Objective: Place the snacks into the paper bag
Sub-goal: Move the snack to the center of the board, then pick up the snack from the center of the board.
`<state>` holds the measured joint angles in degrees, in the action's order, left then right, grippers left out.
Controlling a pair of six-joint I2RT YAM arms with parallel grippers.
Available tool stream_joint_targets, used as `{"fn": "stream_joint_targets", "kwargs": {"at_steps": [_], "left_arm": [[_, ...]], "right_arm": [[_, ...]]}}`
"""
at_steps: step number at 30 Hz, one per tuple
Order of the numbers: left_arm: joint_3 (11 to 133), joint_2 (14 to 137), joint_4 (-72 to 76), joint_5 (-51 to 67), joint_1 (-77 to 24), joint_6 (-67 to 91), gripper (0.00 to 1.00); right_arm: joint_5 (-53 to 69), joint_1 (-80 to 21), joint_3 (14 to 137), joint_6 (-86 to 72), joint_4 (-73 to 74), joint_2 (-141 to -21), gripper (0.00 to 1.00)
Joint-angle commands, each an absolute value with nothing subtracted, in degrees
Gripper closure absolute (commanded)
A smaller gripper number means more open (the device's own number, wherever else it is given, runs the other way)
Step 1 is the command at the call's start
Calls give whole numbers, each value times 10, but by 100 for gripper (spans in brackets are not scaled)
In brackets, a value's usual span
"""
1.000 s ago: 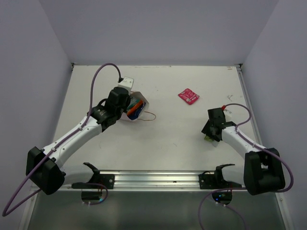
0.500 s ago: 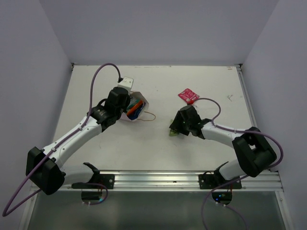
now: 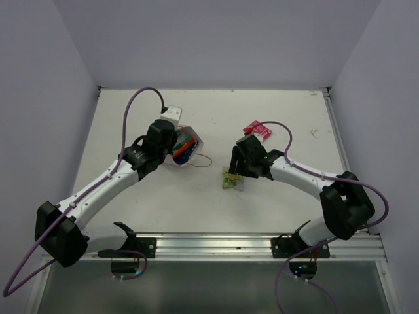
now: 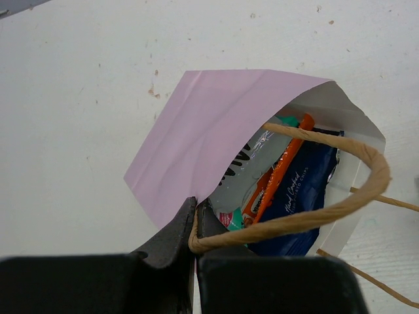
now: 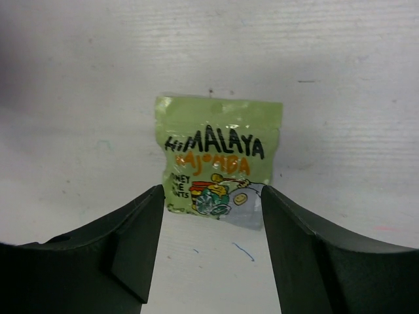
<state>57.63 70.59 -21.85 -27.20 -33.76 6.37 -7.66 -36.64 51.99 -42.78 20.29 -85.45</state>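
The pale pink paper bag (image 3: pixel 194 142) (image 4: pixel 216 124) lies on its side at the table's left middle, mouth toward the right. Inside it show an orange packet (image 4: pixel 283 169), a dark blue packet (image 4: pixel 302 196), a silver-grey packet (image 4: pixel 252 163) and a teal-green packet (image 4: pixel 236 220). My left gripper (image 4: pixel 195 210) (image 3: pixel 171 139) is shut on the bag's rim and tan string handle (image 4: pixel 314 217). A yellow-green packet (image 3: pixel 231 180) (image 5: pixel 219 160) lies flat on the table. My right gripper (image 5: pixel 211 193) (image 3: pixel 238 170) stands open, its tips either side of the packet's near edge. A pink-red packet (image 3: pixel 257 129) lies farther back.
A second string handle (image 3: pixel 206 159) trails from the bag toward the yellow-green packet. The right arm's purple cable (image 3: pixel 281 134) loops over the pink-red packet. The metal base rail (image 3: pixel 216 243) runs along the near edge. Grey walls close in the table's back and sides.
My right arm swept left across the table carrying the yellow-green packet, then its jaws widened and the packet now lies on the table. The left arm and bag have not moved.
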Motion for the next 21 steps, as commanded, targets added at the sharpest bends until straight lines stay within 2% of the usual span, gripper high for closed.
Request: {"fn": "stream_joint_targets", "kwargs": {"at_steps": [1,21], "left_arm": [[570,700,-203,-272,-330,59,100],[570,701,-203,-275,-330,60,100]], "right_arm": [[-130,-371,499,-438,256,-832,35],[-188,-424,428,-583,175,-842,39]]}}
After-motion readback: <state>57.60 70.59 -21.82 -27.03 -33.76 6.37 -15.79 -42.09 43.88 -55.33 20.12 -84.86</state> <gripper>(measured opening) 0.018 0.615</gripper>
